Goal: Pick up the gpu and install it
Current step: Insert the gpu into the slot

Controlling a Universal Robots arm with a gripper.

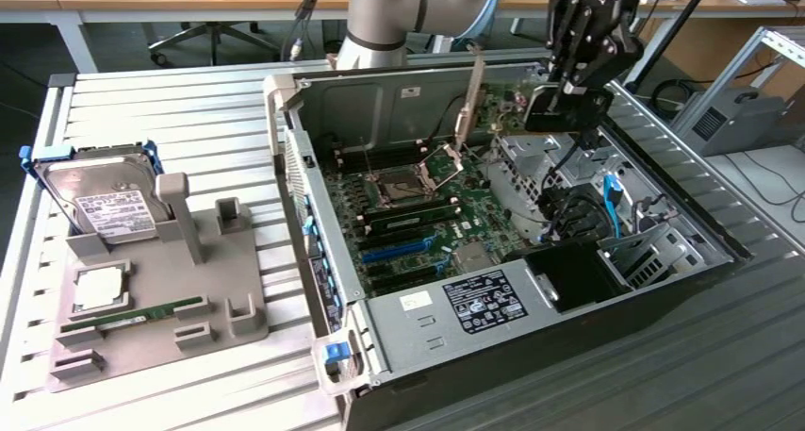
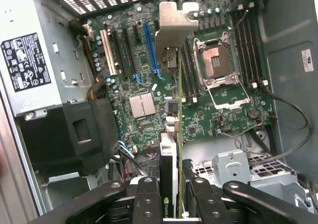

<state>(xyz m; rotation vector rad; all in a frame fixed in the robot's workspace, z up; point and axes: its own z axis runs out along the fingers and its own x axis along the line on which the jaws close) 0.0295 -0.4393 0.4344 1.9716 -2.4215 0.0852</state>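
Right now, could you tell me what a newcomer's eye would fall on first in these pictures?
The open computer case, its green motherboard laid bare, sits mid-table in the exterior view. Above it, toward the exterior view's right, the robot's hand grips the gpu on edge over the board, silver bracket at the card's free end. At the exterior view's left, a hard drive stands in a grey holder.

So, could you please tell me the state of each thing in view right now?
gripper: shut on the gpu.
gpu: held edge-on above the motherboard, not seated.
computer case: side open, interior exposed.
CPU socket: open, empty.
hard drive: propped in the grey holder.
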